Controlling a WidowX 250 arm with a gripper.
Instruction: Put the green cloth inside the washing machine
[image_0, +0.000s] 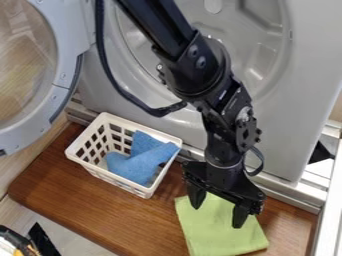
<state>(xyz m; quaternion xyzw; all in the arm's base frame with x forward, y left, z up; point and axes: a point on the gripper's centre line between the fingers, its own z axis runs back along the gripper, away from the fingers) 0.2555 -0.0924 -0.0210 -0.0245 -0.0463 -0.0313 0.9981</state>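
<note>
Robot arm above a brown wooden counter (80, 190) in front of a grey washing machine (297, 100). The black arm (194, 75) enters at the top edge of the view and slants down across the round opening of the machine, a black cable looping beside it; its gripper (217, 216) points downward over the right-hand part of the counter. The fingers are released, standing well apart with a gap between their tips. Green cloth (220, 237): spread on the counter in front of the machine, toward the counter's right edge, its back portion beneath the gripper and its front portion reaching toward the near side. The fingers overlap the cloth in this view; whether their tips touch it cannot be told. White basket (115, 178): an open, rectangular container with slotted walls, standing upright near the back left corner of the counter, to the left of the gripper and apart from the green cloth. Blue cloth (143, 160): crumpled inside the basket. Door (65, 37): swung open at the left of the machine, with a pale rim and a transparent window. Pale metal rails (267, 181) run along the counter's back edge, at the machine's base
</note>
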